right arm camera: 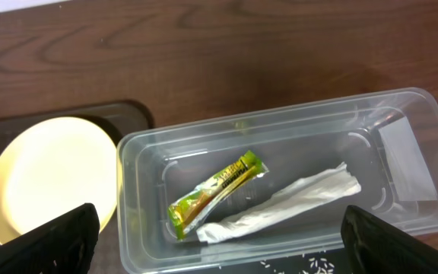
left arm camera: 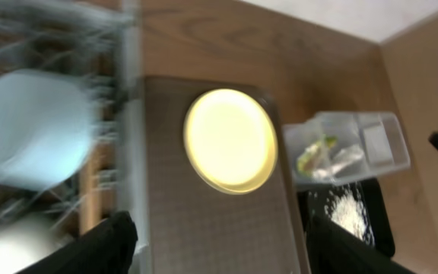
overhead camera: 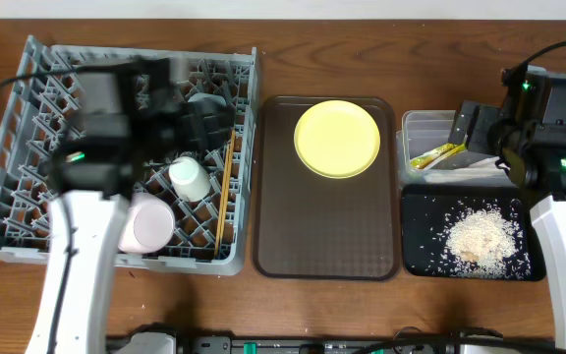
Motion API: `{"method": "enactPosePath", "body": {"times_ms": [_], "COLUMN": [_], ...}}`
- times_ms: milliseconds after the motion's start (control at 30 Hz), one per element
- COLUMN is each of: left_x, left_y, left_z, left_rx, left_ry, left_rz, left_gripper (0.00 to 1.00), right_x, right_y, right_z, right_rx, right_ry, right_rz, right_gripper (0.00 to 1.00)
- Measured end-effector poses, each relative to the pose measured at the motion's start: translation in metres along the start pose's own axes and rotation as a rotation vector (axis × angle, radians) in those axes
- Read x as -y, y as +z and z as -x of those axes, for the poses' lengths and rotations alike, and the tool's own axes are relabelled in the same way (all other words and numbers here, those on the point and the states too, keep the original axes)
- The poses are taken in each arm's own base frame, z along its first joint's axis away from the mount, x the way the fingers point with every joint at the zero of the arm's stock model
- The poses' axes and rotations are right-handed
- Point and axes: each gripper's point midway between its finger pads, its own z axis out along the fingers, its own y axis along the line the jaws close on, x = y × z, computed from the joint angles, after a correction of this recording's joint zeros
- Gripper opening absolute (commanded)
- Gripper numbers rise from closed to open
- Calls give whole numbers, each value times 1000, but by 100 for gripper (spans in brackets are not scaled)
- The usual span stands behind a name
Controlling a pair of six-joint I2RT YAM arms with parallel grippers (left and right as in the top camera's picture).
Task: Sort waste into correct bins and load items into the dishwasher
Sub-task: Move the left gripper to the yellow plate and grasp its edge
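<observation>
1 item remains unloaded: the plate (overhead camera: 337, 138), on the tray (overhead camera: 327, 226) ahead of the released, empty left pincer (left arm camera: 223, 237). Packet (right arm camera: 215, 194) and wrapper (right arm camera: 287, 202) lie binned in the tub (right arm camera: 139, 190) below the released right pincer (right arm camera: 219, 228).

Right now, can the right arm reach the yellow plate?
Probably yes. The right pincer hangs open and empty over the clear tub. The yellow plate lies just beside that tub on the brown tray, with nothing on top of it or in between.

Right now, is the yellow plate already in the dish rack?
No, the yellow plate sits on the brown tray, beside the dish rack.
</observation>
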Motion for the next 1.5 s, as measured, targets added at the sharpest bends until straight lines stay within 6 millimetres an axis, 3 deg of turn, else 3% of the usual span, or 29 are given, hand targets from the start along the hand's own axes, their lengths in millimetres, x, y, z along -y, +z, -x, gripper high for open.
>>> {"method": "enactPosePath", "body": {"times_ms": [100, 400, 500, 600, 667, 767, 833, 967, 1267, 1400, 1500], "left_x": [31, 87, 87, 75, 63, 51, 36, 7, -28, -36, -29], "left_y": [43, 181, 223, 259, 275, 289, 294, 287, 249, 234, 230], "left_z": [-6, -43, -65, -86, -99, -110, -124, -147, -182, -186, -175], "left_rx": [-30, -44, -62, -88, -112, -140, -186, -289, -499, -535, -498], "left_ry": [77, 279, 319, 345, 346, 346, 344, 349, 361, 376, 375], "left_rz": [-28, -26, -1, 31, 56, 79, 121, 236, 407, 465, 458], "left_gripper": [75, 75, 75, 89, 82, 49, 34, 15, 13, 24, 30], "right_x": [0, 0, 0, 0, 0, 0, 0, 0, 0, 0, 0], "right_y": [0, 0, 0, 0, 0, 0, 0, 0, 0, 0, 0], "right_z": [0, 0, 0, 0, 0, 0, 0, 0, 0, 0, 0], "right_rx": [0, -1, -1, 0, 0, 0, 0, 0, -1, -1, -1], "right_ry": [0, 0, 0, 0, 0, 0, 0, 0, 0, 0, 0], "right_rz": [0, 0, 0, 0, 0, 0, 0, 0, 0, 0, 0], "right_gripper": [99, 99, 99, 99, 99, 99, 99, 99, 99, 99, 99]}}
